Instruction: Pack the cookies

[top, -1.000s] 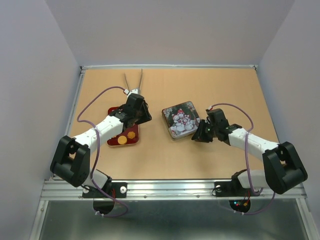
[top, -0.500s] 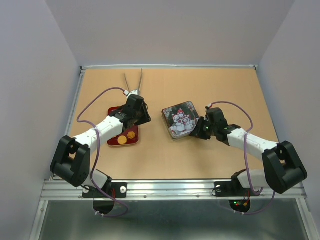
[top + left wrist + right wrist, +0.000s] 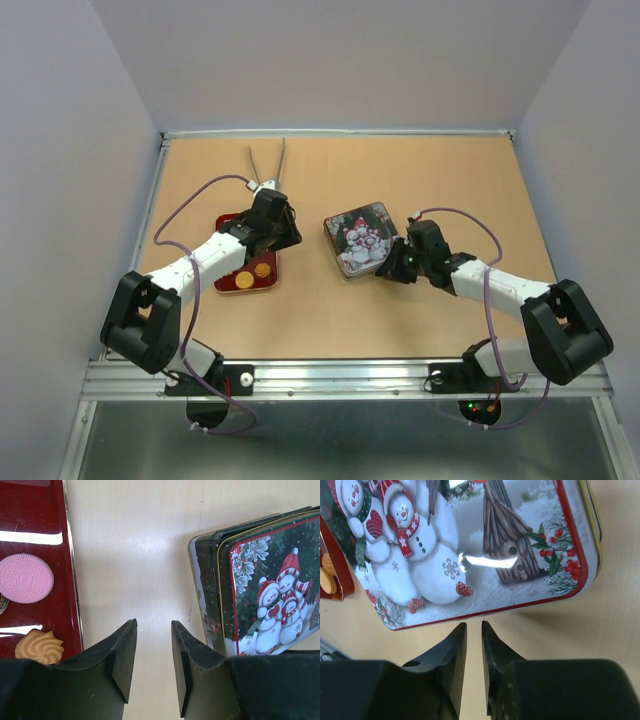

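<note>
One round orange cookie lies in the red tray (image 3: 228, 222). In the left wrist view the tray (image 3: 45, 515) also holds a pink round cookie (image 3: 25, 578) and an orange flower-shaped cookie (image 3: 39, 646). The snowman tin (image 3: 362, 240) sits mid-table with its lid on. My left gripper (image 3: 287, 222) hovers between tray and tin, and its jaws (image 3: 154, 630) stand open and empty. My right gripper (image 3: 392, 262) is at the tin's right edge. Its fingers (image 3: 474, 627) are a narrow gap apart with nothing between them, just short of the lid (image 3: 470, 540).
Metal tongs (image 3: 266, 160) lie at the back, beyond the tray. White walls enclose the table on three sides. Bare wood (image 3: 140, 555) separates the tray from the tin (image 3: 270, 580).
My right gripper has slid left, up to the tin's right edge. The left arm has hardly moved.
</note>
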Controlling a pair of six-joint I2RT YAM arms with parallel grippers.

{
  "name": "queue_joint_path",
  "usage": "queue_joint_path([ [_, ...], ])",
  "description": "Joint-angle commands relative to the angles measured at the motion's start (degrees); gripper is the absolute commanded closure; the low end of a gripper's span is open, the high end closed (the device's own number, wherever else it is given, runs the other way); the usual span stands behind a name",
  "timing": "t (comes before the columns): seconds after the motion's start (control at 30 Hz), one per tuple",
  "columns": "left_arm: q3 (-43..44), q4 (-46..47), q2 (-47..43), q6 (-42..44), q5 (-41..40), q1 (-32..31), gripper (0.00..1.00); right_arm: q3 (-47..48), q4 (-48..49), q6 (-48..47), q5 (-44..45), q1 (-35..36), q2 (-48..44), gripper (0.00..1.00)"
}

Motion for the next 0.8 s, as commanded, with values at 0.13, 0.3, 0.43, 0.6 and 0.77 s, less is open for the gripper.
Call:
queue_joint_path([
  [0.13,-0.55,0.73,-0.68,1.00,-0.07,0.20,0.56,0.80,3.94,2.02,2.26,0.42,2.96,0.77],
  [0.3,-1.16,1.09,-0.68,0.83,0.28,0.20,0.56,4.40,3.94,1.14,2.08,0.51,4.28,0.77],
  [0.43,-1.51,1.44,-0.50,0.74,0.37,0.29,0.56,5.90,3.94,0.87,1.56,0.42,3.76,0.77],
  [0.6,-1.69,2.66,0.29,0.39,1.42,0.20,0.56,7.57,3.94,1.05,1.38,0.51,3.32,0.77],
  [0.77,0.23,2.76,1.17,0.48,2.21,0.12,0.56,8.80,3.94,0.87,1.21,0.42,3.84,0.77],
])
